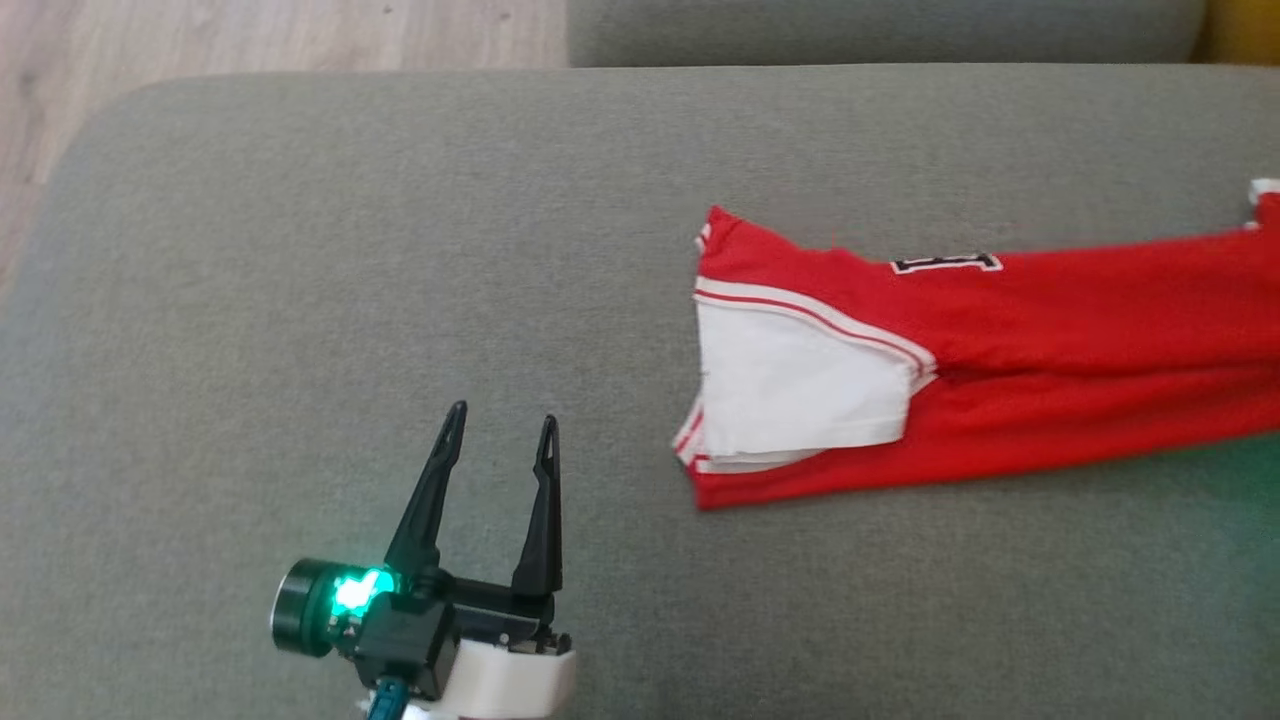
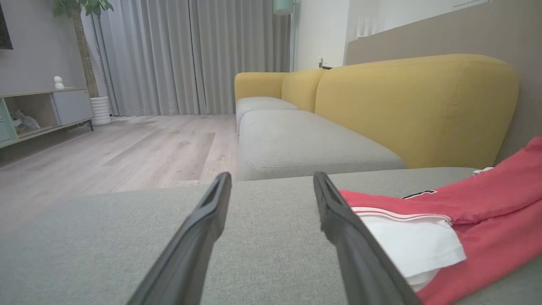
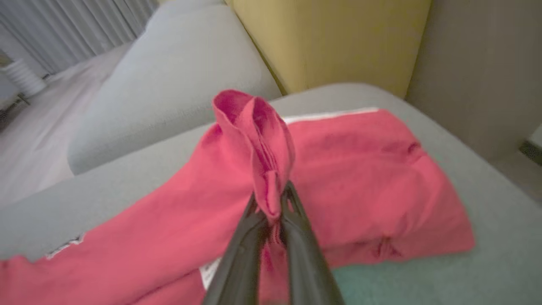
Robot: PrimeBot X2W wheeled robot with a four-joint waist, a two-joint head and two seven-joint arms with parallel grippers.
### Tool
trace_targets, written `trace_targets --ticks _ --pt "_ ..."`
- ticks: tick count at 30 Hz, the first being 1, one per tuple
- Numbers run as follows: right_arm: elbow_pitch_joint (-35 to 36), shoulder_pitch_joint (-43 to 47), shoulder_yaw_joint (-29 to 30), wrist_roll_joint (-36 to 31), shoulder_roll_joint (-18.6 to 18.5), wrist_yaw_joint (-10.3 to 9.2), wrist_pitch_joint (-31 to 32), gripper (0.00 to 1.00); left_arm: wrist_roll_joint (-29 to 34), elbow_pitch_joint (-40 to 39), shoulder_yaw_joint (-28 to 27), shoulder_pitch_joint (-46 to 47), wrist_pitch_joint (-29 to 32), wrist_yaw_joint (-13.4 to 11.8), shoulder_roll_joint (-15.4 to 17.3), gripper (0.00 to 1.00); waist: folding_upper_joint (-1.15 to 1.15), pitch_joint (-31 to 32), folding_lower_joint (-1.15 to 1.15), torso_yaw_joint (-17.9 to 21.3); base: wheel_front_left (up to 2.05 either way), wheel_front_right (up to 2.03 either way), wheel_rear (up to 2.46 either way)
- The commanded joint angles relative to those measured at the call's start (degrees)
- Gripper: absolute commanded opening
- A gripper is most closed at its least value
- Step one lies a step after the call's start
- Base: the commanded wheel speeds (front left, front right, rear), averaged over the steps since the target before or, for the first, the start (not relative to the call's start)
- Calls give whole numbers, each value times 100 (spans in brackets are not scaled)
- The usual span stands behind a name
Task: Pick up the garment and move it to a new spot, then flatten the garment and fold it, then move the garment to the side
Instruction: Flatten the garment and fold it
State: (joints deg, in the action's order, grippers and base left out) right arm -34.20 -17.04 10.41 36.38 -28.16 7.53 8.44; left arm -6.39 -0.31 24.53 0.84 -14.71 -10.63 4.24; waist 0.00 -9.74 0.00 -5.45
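Scene: a grey sofa cushion (image 1: 300, 300) seen from above, with pale wood floor (image 1: 200, 40) past its far left corner.
Garment: a red garment (image 1: 1080, 350) lies on the right half of the cushion, stretched sideways and running off the right edge of the head view.
Sleeve: a white sleeve (image 1: 800, 385) with red-and-white striped trim lies flat over the garment's left end. A small black-and-white mark (image 1: 945, 264) shows near its far edge.
Left gripper: the left gripper (image 1: 503, 415) is at the near left of the cushion. Its two dark fingers (image 1: 430, 495) are spread wide with nothing between them, well apart from the garment, which lies to its right. A green light (image 1: 355, 592) glows at its base.
Left wrist view: the spread fingers frame bare grey cushion. The sleeve end of the garment shows beside that view's right-hand finger.
Right gripper: the right gripper (image 3: 273, 197) has its fingers pressed together on a raised fold of red cloth. The fold stands up past the fingertips in a loop, while the rest of the garment lies spread on the cushion around it.
Background: a yellow backrest (image 2: 415, 110) behind a second grey seat (image 2: 296, 144) — grey curtains (image 2: 190, 55) hang beyond the floor.
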Motion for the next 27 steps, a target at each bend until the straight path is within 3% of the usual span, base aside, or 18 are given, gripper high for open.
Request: trace_targets --ticks 1,5,9,13,17,24,25,26,27 --pt "610 -171 2 64 -248 -4 183 0 88 -161 -221 66 -29 20 -62 100 0 24 0 98 0 0 0" --pt "1793 -288 16 460 78 -4 751 0 113 -134 -260 48 -29 71 -84 100 0 47 0 175 0 0 0" --pt "3029 -264 -233 783 729 -4 1297 0 103 -116 -264 70 -29 102 -106 100 0 41 0 189 0 0 0" --pt "3751 -252 -708 762 1527 -4 1604 0 73 -72 -229 116 -29 140 -121 100 0 22 0 129 0 0 0" --pt "3751 -279 -1356 584 2159 -4 1715 0 33 -27 -199 172 -29 168 -130 100 0 1 0 4 0 0 0" --pt "2963 -138 -2309 220 2463 -4 1570 0 -62 16 -137 235 -29 164 -134 100 0 -56 0 -237 0 0 0" --pt "2811 -107 -2437 191 2481 -4 1524 21 -79 18 -128 240 -29 151 -134 100 0 -66 0 -268 0 0 0" --pt "2662 -88 -2534 156 2496 -4 1442 72 -97 18 -121 244 -29 138 -134 100 0 -74 0 -293 0 0 0" --pt "2533 -82 -2630 109 2506 -4 1345 100 -110 25 -111 247 -29 130 -134 100 0 -79 0 -318 0 0 0"
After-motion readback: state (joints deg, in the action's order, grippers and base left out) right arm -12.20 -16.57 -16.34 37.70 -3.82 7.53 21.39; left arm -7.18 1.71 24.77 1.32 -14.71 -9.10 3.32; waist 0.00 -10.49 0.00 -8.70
